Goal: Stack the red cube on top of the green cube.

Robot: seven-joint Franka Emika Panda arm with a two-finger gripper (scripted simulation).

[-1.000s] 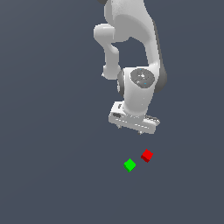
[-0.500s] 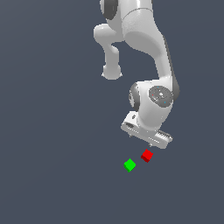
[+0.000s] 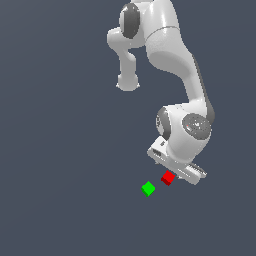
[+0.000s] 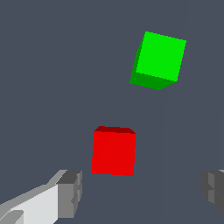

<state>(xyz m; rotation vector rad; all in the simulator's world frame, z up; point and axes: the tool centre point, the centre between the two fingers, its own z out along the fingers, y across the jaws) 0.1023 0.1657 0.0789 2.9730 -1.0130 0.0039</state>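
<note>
A white robot arm reaches down over a plain dark grey floor. Its gripper point(image 4: 140, 190) hangs low, right beside the red cube point(image 3: 168, 177), with the two fingers point(image 4: 70, 192) spread wide apart and holding nothing. In the wrist view the red cube point(image 4: 113, 151) sits on the floor just ahead of the gap between the fingertips, not yet between them.

The green cube point(image 3: 148, 189) rests on the floor near the red one, to the exterior view's left of it and a little lower in the picture; the two do not touch. In the wrist view the green cube point(image 4: 159, 60) lies beyond the red one.

The task looks to be at an early stage: the red cube is not gripped or lifted, and nothing is stacked. Grasping, lifting, carrying and placing all appear to remain.

No containers are visible anywhere in the scene.
</note>
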